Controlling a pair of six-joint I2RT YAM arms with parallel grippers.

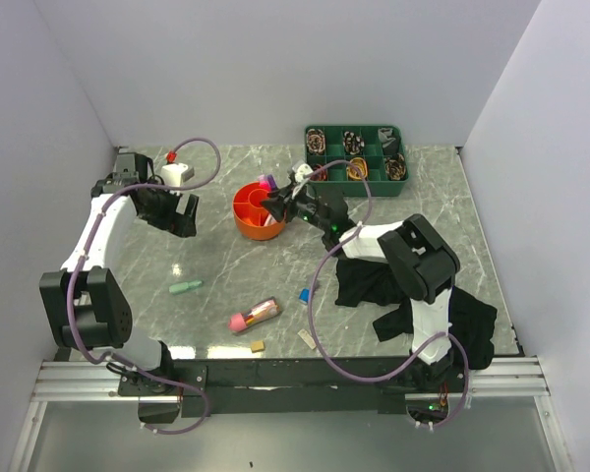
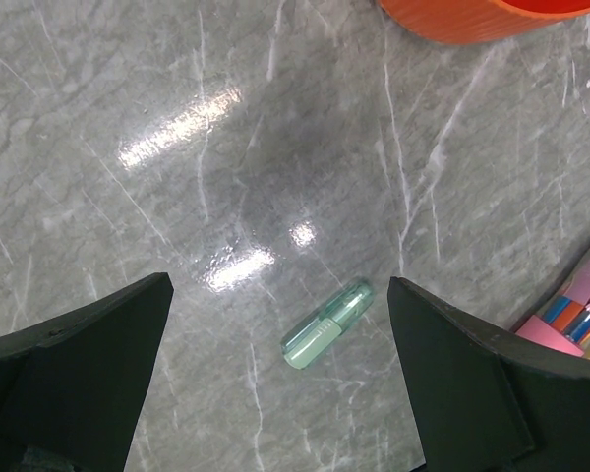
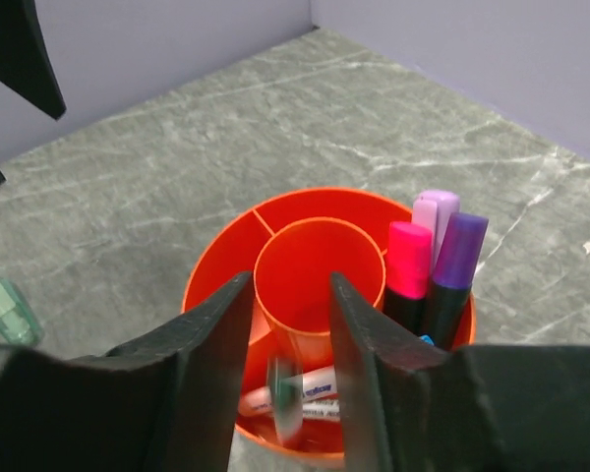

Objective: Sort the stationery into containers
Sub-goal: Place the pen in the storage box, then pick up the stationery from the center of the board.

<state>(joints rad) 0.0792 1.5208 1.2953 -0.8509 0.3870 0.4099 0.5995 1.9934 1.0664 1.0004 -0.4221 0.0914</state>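
1. The orange organiser (image 3: 216, 285) stands upright on the marble table (image 1: 226, 261), towards the rear centre.
2. Its right-hand section holds three markers standing cap-up and touching side by side: a pink marker (image 3: 409, 261), a lilac marker (image 3: 431, 211) and a purple marker (image 3: 460, 246). The centre tube (image 3: 320, 265) looks empty from what I can see.
3. In the near section a white pen (image 3: 320, 385) lies slanted. Over it sits a blurred upright object (image 3: 285, 398) with a green band; I cannot identify it.
4. The right gripper (image 3: 290, 280) hangs directly above the organiser's near side. Its fingers are parted and clamp nothing; the blurred object lies in the gap, touching neither finger.
5. The left gripper (image 2: 277, 285) is to the left of the organiser with its fingers spread wide and nothing between them. On the table below it lies a green marker (image 2: 326, 324), apart from both fingers.
6. Loose on the table near the front edge are a pink case (image 1: 255, 315), a blue-capped item (image 1: 304, 294), a beige eraser (image 1: 258, 345) and a pale piece (image 1: 307, 339).
7. A black cloth (image 1: 369, 280) lies under the right arm. A green tray (image 1: 355, 152) sits at the rear right.
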